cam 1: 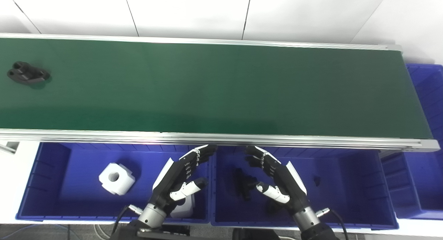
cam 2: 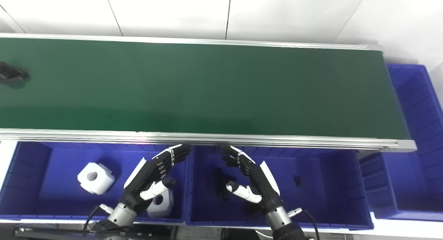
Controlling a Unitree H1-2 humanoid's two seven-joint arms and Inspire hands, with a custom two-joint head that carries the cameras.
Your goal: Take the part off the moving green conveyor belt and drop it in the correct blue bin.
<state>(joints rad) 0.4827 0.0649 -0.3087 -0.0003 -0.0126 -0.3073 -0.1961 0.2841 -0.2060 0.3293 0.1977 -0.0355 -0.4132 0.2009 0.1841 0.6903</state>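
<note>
A black part (cam 1: 27,73) lies on the green conveyor belt (cam 1: 214,87) at its far left; in the right eye view it (cam 2: 10,73) is cut by the picture's left edge. My left hand (cam 1: 180,179) is open and empty above the left blue bin (cam 1: 45,174), near the belt's front rail. My right hand (cam 1: 277,179) is open and empty above the middle blue bin (cam 1: 349,177). Both hands are far from the black part.
The left bin holds two white blocks (cam 1: 116,178) (cam 1: 182,206), the second partly behind my left hand. The middle bin holds black parts (cam 1: 244,184) and a small black piece (cam 1: 316,179). Another blue bin (cam 1: 427,136) stands at the belt's right end.
</note>
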